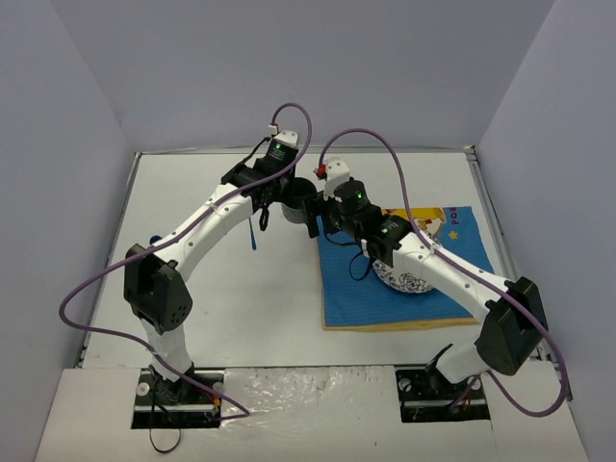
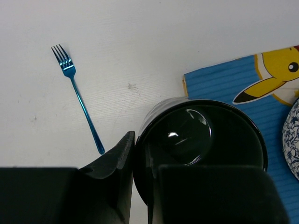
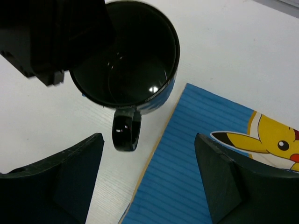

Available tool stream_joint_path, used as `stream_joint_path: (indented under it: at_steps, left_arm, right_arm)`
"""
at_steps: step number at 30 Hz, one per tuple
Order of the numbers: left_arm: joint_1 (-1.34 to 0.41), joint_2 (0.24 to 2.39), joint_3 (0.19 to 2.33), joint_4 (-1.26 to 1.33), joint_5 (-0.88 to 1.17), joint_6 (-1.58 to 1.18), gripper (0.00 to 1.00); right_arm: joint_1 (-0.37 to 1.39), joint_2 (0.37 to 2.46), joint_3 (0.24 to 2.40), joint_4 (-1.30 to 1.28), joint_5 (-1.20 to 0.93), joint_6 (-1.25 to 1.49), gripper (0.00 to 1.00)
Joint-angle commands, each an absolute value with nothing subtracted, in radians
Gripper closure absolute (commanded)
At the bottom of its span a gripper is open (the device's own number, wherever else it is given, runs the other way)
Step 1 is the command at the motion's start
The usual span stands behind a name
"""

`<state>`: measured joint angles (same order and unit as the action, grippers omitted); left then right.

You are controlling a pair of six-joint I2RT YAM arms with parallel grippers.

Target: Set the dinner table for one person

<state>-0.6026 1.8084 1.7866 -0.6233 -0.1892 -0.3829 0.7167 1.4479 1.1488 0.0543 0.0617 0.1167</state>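
- One piece of the setting looks done: the patterned bowl sits on the blue mat, on the right of the tabletop nearest the arm bases. It is partly hidden under the right arm.
- Left of the mat and apart from it, the blue fork lies on bare tabletop. Neither hand touches it, so I judge it has yet to be brought beside the bowl.
- Farther back, the black mug is just off the mat's far left corner, not on it.
- The left hand is clamped on the mug's rim, one finger outside the wall and the other inside. Whether the mug's base rests on the tabletop or hangs lifted, I cannot tell.
- The right hand hovers above the mug's handle and the mat's corner, fingers apart, gripping nothing.
- Overall, about a third seems complete. The mug's placing is under way and the fork remains. A blue spoon is also in view, partly hidden by the left arm.
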Motion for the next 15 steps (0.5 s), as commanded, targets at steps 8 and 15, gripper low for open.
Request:
stream_joint_path:
  at_steps: [8, 15]
  left_arm:
    - [-0.636, 1.696, 1.782, -0.532, -0.249, -0.429, 1.00]
    - [-0.643, 1.697, 1.783, -0.531, -0.242, -0.425, 1.00]
  right_arm:
    - [0.742, 1.541, 1.238, 0.136, 0.056, 0.096, 0.37]
    - [0.743, 1.561, 1.246, 0.135, 0.062, 0.090, 0.50]
